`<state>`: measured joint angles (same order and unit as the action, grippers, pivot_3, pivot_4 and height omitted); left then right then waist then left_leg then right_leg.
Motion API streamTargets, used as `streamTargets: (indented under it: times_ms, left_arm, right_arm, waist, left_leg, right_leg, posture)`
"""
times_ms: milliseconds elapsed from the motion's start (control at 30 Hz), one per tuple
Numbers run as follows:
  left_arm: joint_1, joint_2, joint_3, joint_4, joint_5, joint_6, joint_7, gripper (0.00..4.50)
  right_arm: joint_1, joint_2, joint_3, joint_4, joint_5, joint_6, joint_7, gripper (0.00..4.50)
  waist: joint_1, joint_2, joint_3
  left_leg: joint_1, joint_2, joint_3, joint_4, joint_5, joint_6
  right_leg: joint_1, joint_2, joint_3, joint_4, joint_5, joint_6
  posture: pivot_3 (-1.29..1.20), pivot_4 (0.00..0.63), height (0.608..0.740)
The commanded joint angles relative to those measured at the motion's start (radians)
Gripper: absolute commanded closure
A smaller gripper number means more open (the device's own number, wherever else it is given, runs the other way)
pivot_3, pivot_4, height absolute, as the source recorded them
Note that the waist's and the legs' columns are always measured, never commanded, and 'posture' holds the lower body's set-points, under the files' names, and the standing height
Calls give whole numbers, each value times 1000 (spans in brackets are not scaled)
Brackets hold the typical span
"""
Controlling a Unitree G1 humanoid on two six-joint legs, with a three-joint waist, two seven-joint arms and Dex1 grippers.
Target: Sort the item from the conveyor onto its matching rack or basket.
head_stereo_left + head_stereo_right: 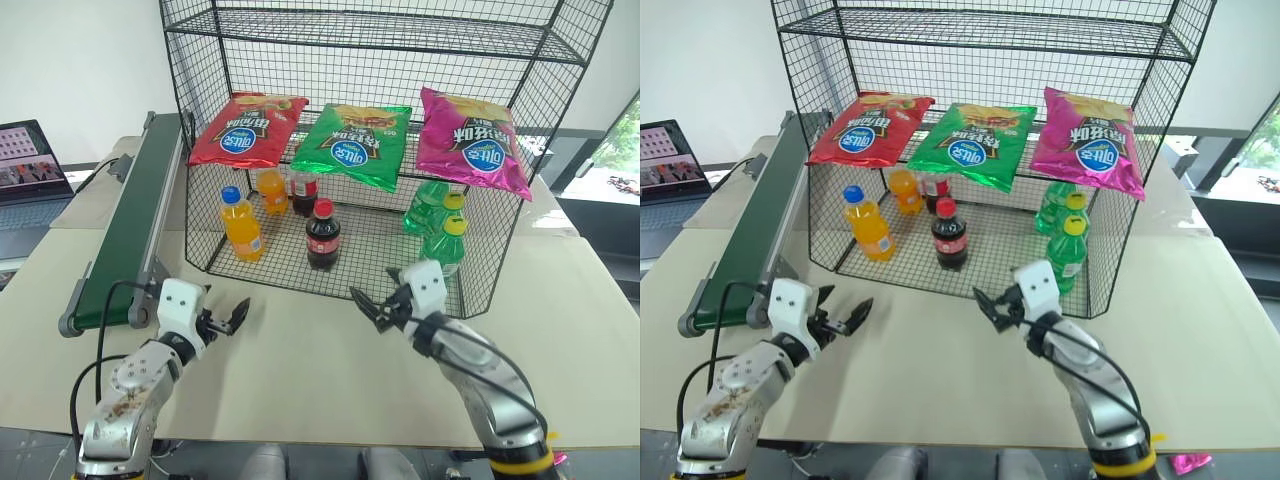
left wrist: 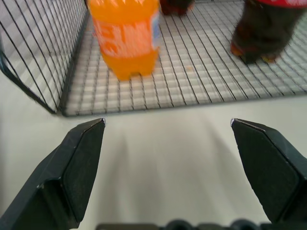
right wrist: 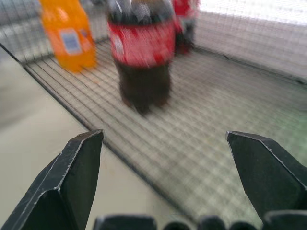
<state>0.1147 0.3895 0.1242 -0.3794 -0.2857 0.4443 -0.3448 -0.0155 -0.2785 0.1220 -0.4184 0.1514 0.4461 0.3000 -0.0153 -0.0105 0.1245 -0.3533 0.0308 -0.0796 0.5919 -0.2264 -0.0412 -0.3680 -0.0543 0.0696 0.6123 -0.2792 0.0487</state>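
Orange soda bottle (image 1: 241,224) stands upright on the bottom tier of the wire rack (image 1: 200,160), near its left front corner, a cola bottle (image 1: 322,235) just to its right; the conveyor (image 1: 130,230) at far left carries nothing. Left gripper (image 1: 222,322) and right gripper (image 1: 378,307) hover over the table in front of the rack, fingers spread, grasping nothing. Risk looks low: an arm swinging toward the rack could bump the mesh and topple the bottle.
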Motion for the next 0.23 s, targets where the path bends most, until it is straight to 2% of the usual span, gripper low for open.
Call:
streamTargets:
  times_ms: [33,233]
  left_arm:
    - [5,-22,-27,21,51,-73,19,37]
    - [-26,-43,-29,34,41,-76,6,37]
  right_arm:
    - [33,35,-12,-48,-29,-61,-51,0]
    - [55,73,-11,-65,-48,-65,-89,0]
  waist:
    - [-1,0,0]
    - [-2,0,0]
  left_leg:
    - [0,0,0,0,0,0]
    - [0,1,0,0,0,0]
  right_leg:
    - [0,0,0,0,0,0]
    - [-1,1,0,0,0,0]
  posture:
    - [0,150,738]
    - [0,150,738]
